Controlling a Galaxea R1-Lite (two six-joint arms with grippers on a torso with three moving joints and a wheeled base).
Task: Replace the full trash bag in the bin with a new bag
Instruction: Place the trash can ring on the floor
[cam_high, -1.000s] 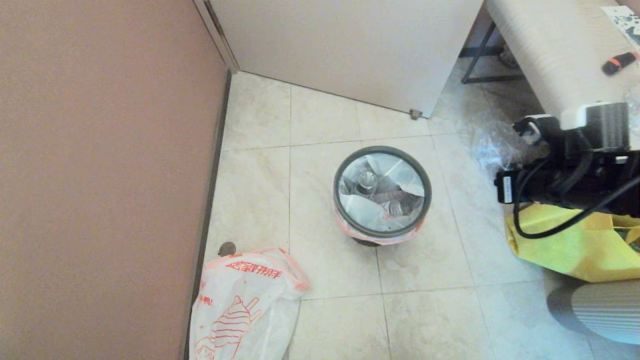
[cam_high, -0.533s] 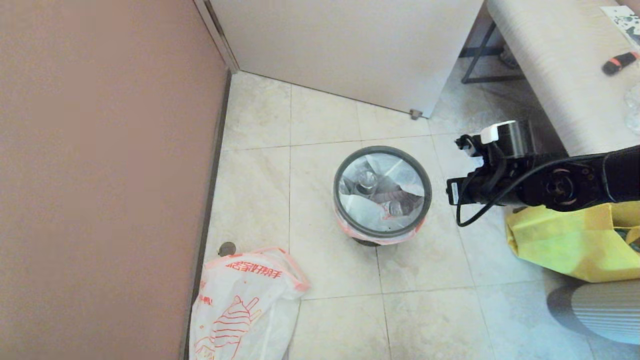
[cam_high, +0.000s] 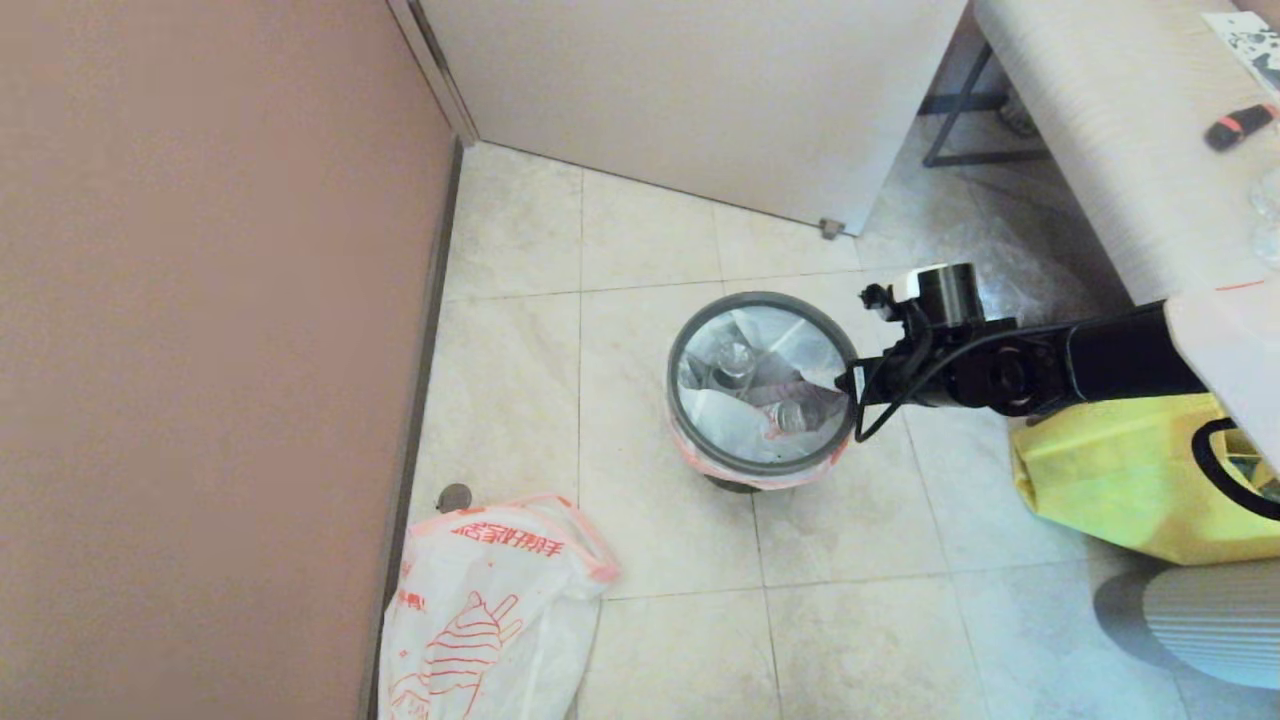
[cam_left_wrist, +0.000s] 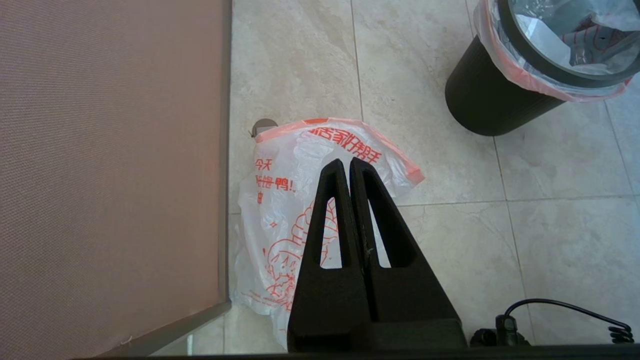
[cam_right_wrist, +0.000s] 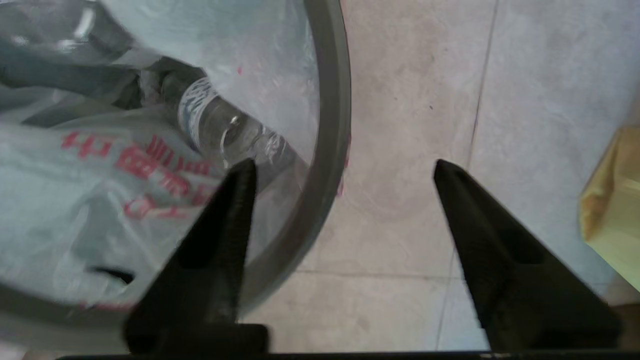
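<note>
Head view: one bin (cam_high: 765, 385) on tiled floor, lined with one full trash bag (cam_high: 745, 395); right gripper (cam_high: 850, 385) at bin's rim; one new bag (cam_high: 485, 610) limp nearby; one yellow bag (cam_high: 1120, 480) beyond.

Left wrist view: left gripper (cam_left_wrist: 350, 167) clenched, empty, above new bag (cam_left_wrist: 300, 200).

Right wrist view: right gripper (cam_right_wrist: 340, 170) spread wide, straddling the grey hoop (cam_right_wrist: 330, 125).

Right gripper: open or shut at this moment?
Open. The right gripper shows its two fingers spread wide, straddling the grey hoop of the bin.

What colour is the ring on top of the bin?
Dark grey ring, seen best from the head view.
</note>
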